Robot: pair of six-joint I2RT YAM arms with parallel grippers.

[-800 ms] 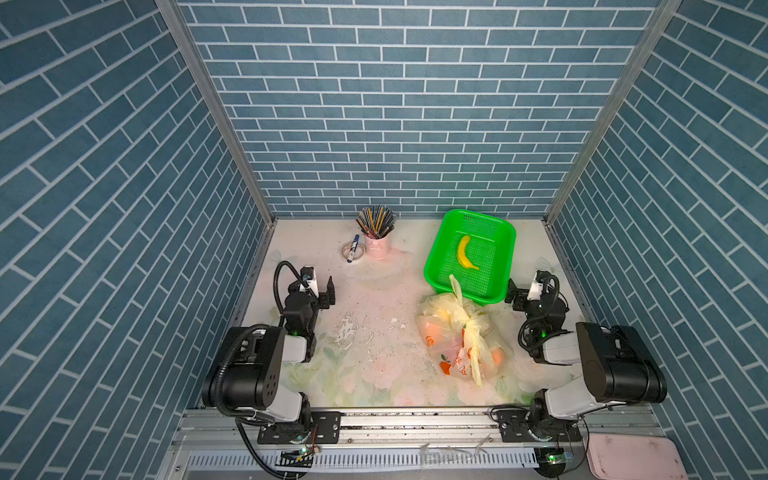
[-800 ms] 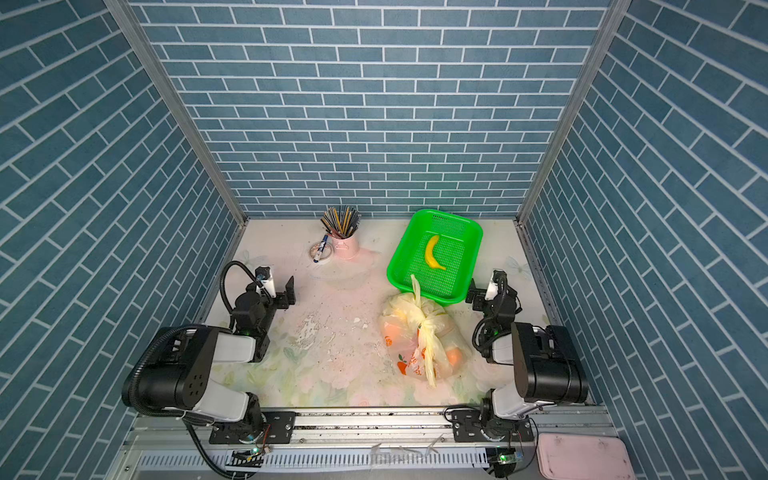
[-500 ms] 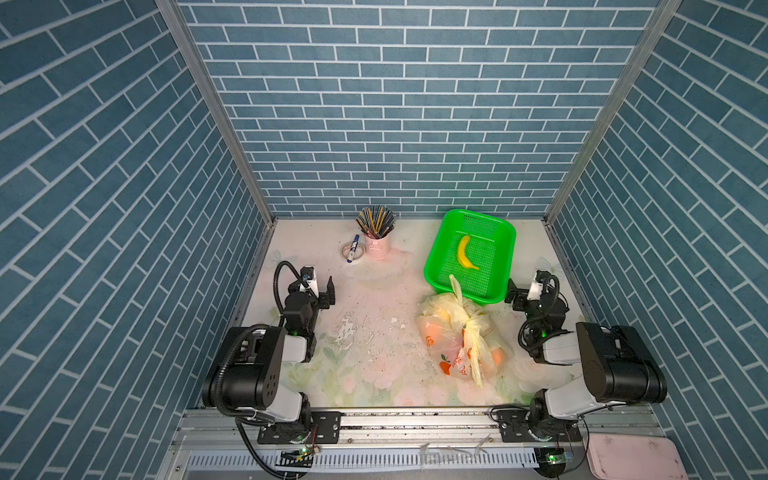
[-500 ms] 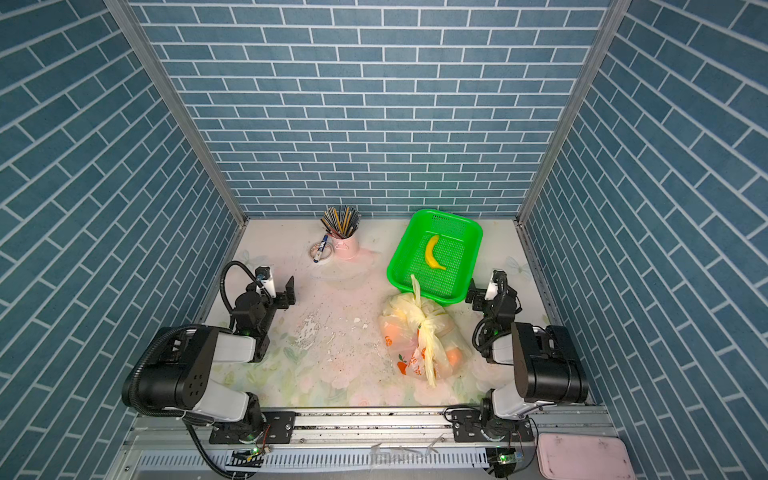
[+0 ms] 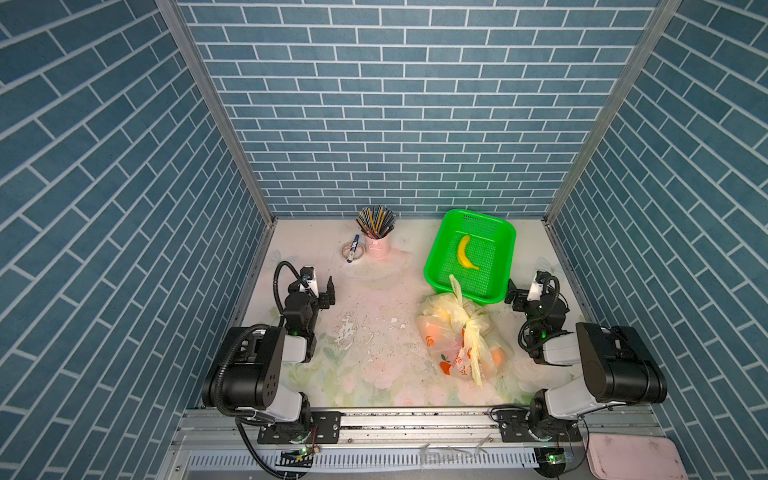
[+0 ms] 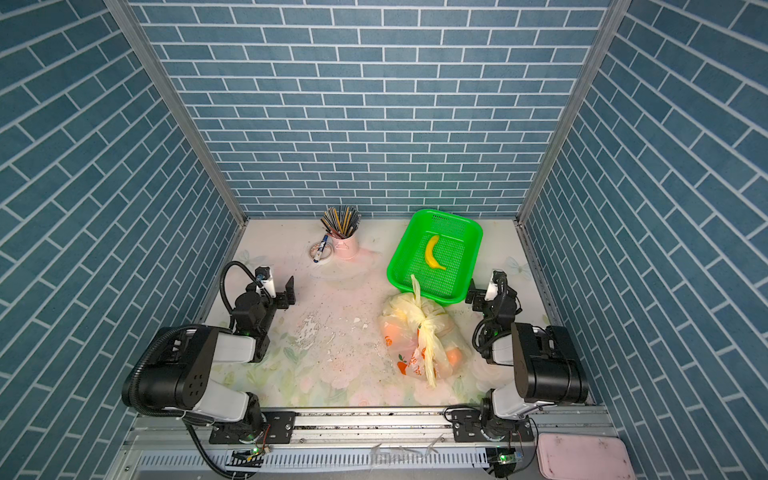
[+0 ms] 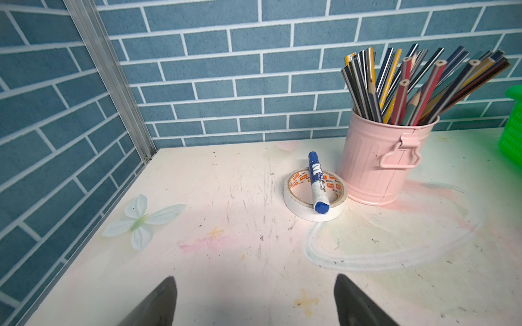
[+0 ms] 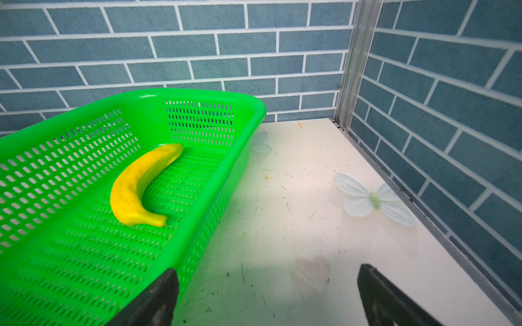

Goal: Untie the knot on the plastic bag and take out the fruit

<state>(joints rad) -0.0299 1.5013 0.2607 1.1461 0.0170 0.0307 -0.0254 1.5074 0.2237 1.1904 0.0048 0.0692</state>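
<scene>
green basket (image 5: 436,257) holding banana (image 5: 465,254) just behind plastic bag (image 5: 440,332)

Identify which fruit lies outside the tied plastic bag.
The yellow banana, alone in the green basket; the orange fruit sits inside the plastic bag.

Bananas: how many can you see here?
1. The banana lies alone in the green basket at the back right. The knotted plastic bag in front of it could hide more.

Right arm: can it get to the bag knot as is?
Probably yes. The right claw is open and empty near the plastic bag, and the knot sits on top, uncovered; nothing lies between them.
</scene>
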